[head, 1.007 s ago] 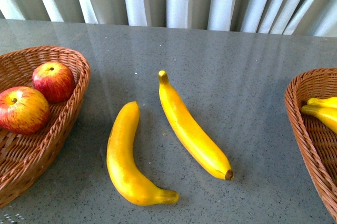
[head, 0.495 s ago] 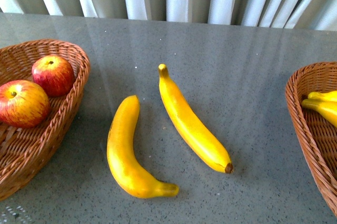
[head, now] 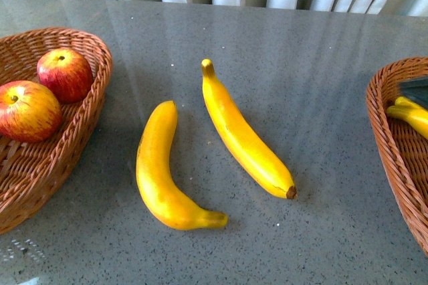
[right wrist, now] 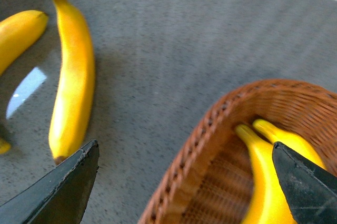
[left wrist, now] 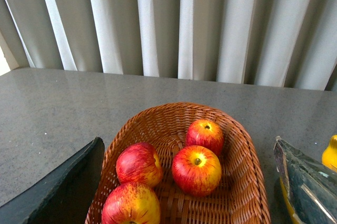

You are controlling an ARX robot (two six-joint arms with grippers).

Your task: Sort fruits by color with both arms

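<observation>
**A:** How far is the sorting?

**B:** The red part looks finished. Four round red apples streaked with yellow [left wrist: 197, 169] sit in the brown woven wicker basket [left wrist: 247, 182], which is at nine o'clock in the front view. No apple shows on the grey speckled table [head: 301, 64].

**A:** And the yellow fruit?

**B:** About half, I judge. At least two long yellow bananas [right wrist: 268, 192] lie in the second wicker basket [head: 394, 158], at three o'clock. Two more lie on the table, from the centre toward six o'clock. One is the curved bright-yellow banana [head: 160, 174]. Just beside it, at its three o'clock and not touching, is the straighter yellow banana with a brown tip [head: 244, 139].

**A:** Do the grippers hold something?

**B:** No. The left gripper [left wrist: 187, 142] hangs over the apple basket, jaws spread wide, nothing between them. The right gripper [right wrist: 185, 146] is spread and empty too, above the rim of the banana basket.

**A:** So what is left?

**B:** I think only carrying those two bananas to the three o'clock basket.
</observation>
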